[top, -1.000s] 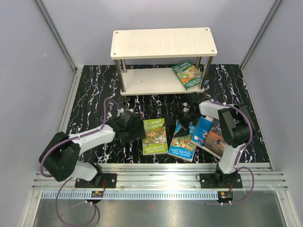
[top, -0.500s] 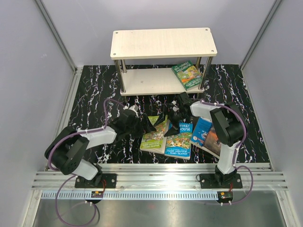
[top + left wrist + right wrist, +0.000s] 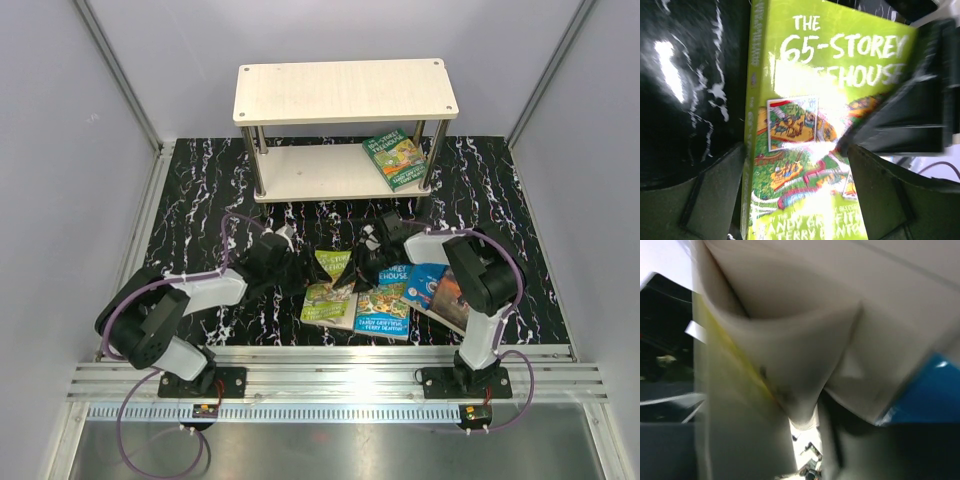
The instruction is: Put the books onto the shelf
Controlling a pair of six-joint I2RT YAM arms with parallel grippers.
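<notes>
Black marbled worktop (image 3: 200, 200) carries the green book (image 3: 328, 290) at centre, its far edge tilted up: the book is not yet in hand. Left gripper (image 3: 795, 170) jaws stand wide astride its spine; right gripper (image 3: 368, 242) meets its pages, and I cannot tell its grip. Next likely needs a firm pinch, then a lift to the far shelf (image 3: 345, 92).

The shelf (image 3: 345, 90) stands at the tabletop's (image 3: 200, 205) far edge; its lower board (image 3: 305, 172) shows bare wood from the left front post (image 3: 259, 170) to past the middle, while a shelved green book (image 3: 395, 158) fills its right end beside the right front post (image 3: 436, 155). Between shelf and near edge, the left arm (image 3: 205, 288) and right arm (image 3: 480, 270) meet over a tilted green book (image 3: 333, 265), and flat books (image 3: 430, 285) crowd the near right
</notes>
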